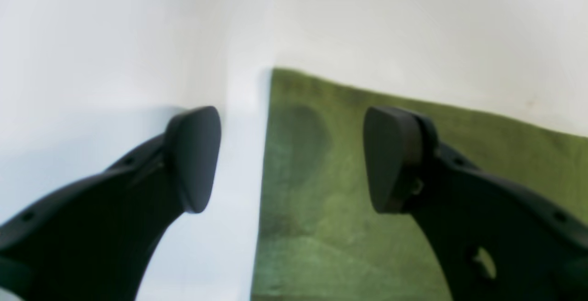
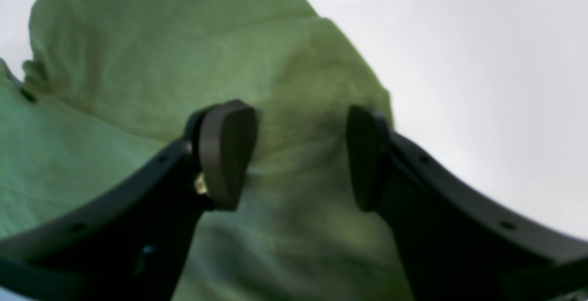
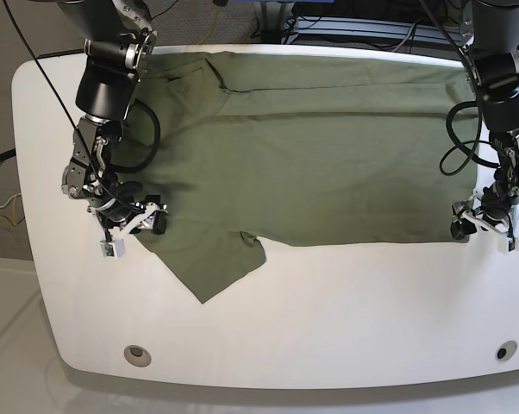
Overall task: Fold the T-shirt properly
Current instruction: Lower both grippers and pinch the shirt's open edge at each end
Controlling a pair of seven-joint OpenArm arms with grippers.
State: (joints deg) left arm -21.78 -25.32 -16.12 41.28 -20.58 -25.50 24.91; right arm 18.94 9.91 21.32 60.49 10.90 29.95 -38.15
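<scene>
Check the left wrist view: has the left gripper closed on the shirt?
No. The left gripper is open, one finger over the bare table, the other over the shirt corner.

Occlusions and image limits

Both wrist views are soft; T-shirt [image 3: 311, 147] weave and seams are unresolved. The base view crops both arms at the top edge, the right arm covers one sleeve, and the tool [image 3: 132, 226] gaps are too small to judge there.

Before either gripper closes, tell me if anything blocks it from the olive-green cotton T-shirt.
Nothing visible blocks either. The open left gripper straddles the olive-green cotton T-shirt corner edge; the open right gripper hangs directly over its sleeve.
</scene>
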